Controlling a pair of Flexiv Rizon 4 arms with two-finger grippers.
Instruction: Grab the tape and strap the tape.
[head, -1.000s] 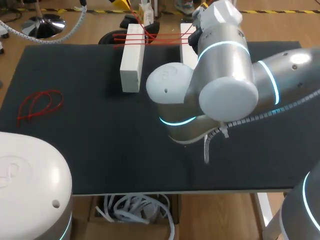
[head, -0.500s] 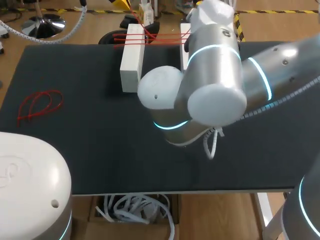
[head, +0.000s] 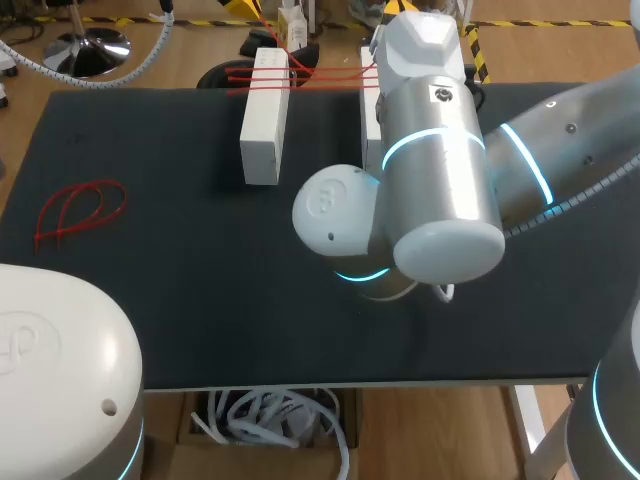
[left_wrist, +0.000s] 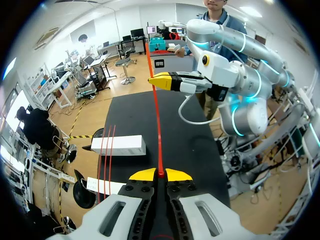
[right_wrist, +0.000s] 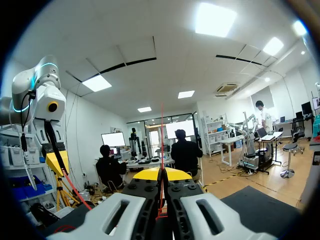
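Head view: right arm (head: 440, 170) shifted left; red tape (head: 322, 72) across blocks (head: 262, 115) unmoved.

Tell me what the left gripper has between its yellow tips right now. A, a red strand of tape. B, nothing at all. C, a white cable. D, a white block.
A: in the left wrist view the left gripper is shut on the red tape strand, which runs straight ahead to the right gripper.
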